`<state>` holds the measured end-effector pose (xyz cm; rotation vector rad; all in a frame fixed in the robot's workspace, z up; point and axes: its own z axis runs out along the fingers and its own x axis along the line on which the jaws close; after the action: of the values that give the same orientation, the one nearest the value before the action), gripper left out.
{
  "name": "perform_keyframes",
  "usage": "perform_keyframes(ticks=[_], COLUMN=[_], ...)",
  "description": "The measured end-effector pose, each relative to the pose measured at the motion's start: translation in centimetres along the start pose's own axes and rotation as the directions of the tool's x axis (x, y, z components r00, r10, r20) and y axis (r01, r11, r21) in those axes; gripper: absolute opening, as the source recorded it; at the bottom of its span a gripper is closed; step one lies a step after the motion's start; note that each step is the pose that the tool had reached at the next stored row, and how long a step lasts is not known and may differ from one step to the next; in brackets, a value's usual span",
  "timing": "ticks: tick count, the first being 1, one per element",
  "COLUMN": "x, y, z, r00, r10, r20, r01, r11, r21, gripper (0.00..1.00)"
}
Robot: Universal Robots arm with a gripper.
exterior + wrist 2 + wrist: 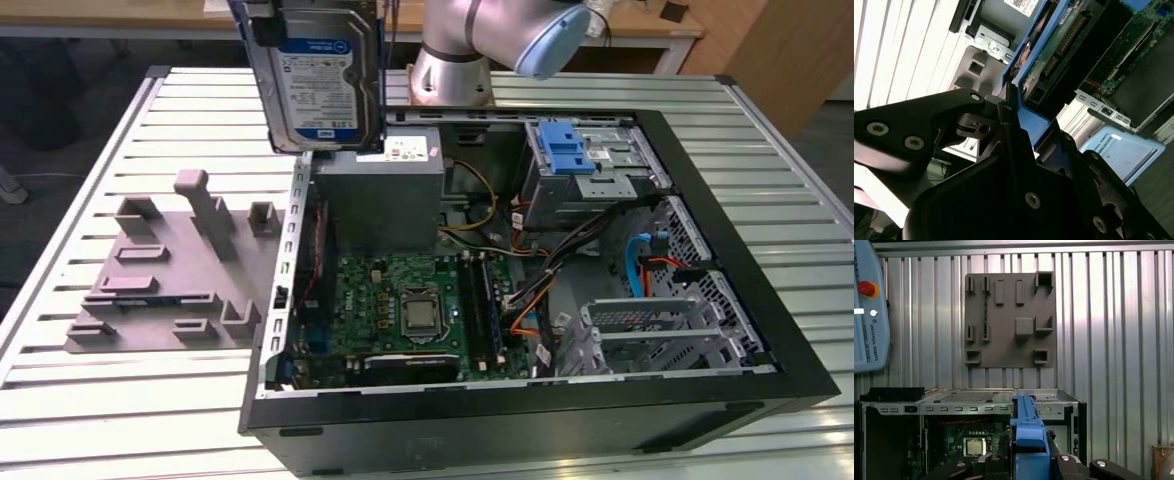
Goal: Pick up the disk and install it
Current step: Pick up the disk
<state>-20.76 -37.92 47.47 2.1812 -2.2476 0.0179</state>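
Slatted table [94,410] below; gripper [1026,120] seemingly clamps the disk [318,80] above case [534,425].

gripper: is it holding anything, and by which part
The gripper is shut on the flat silver hard drive, clamped across the blue plastic carrier rail at its upper end.

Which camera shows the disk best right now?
Exterior view: the disk hangs upright, label face showing, above the case. Second wrist view shows its connector edge; first wrist view, its blue rail end-on.
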Motion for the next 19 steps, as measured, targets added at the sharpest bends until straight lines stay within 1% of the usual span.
perform_keyframes(ticks=[10, 13, 15, 19], x=[-0.06, -0.07, -0.08, -0.08], y=[-2.50, -3.11, -3.29, -3.31], z=[0.00, 0.00, 0.00, 0.00], r00=[1.0000, 1.0000, 1.0000, 1.0000], r10=[0.000, 0.000, 0.000, 0.000], r20=[-0.0001, -0.0001, -0.0001, -0.0001], r01=[0.000, 0.000, 0.000, 0.000], r11=[1.0000, 1.0000, 1.0000, 1.0000], r21=[-0.0007, -0.0008, -0.0009, -0.0009], gripper=[0.36, 0.36, 0.36, 0.36])
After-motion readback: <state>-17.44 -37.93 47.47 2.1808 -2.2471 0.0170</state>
